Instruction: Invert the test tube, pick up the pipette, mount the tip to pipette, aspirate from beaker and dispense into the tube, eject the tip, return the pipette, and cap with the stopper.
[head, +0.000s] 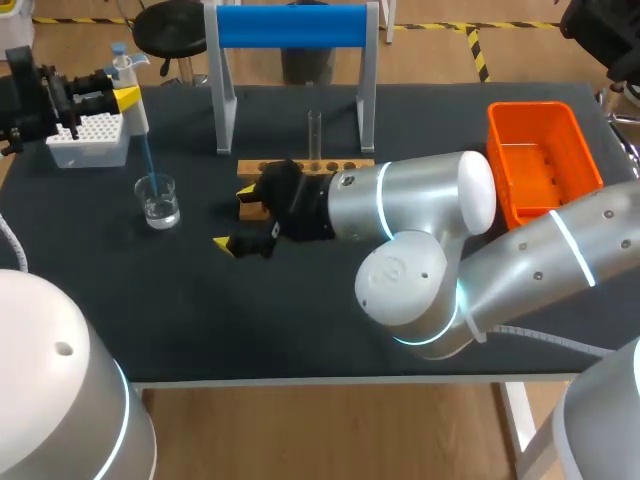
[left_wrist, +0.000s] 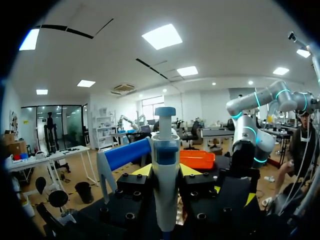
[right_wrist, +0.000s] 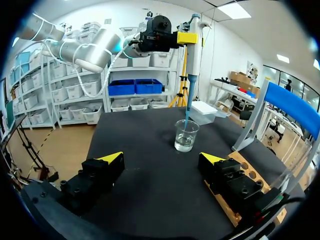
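As the left gripper (head: 124, 98) pinches the pipette (head: 131, 95) above the beaker (head: 158, 200), the head view shows the pipette's blue tip (head: 148, 160) slanting down into the beaker, above its clear liquid. A white tip box (head: 88, 140) sits just behind the beaker, to its left. To the beaker's right lies a wooden rack (head: 330, 166) with the test tube (head: 314, 132) upright in it. The right gripper (head: 236, 218) hangs low just right of the beaker, fingers spread and empty. An orange bin (head: 540, 160) stands far right of the beaker.

In the left wrist view, the pipette (left_wrist: 165, 172) stands upright in the left gripper (left_wrist: 165, 172), pressed from both sides; the beaker is hidden here.

In the right wrist view, the right gripper (right_wrist: 161, 160) is spread wide with nothing in it. The beaker (right_wrist: 186, 136) stands ahead of it, with the tip (right_wrist: 187, 114) dipped inside. The pipette (right_wrist: 193, 45) is clamped in the left gripper (right_wrist: 181, 38) above the beaker, and the rack (right_wrist: 247, 176) lies to the beaker's near side.
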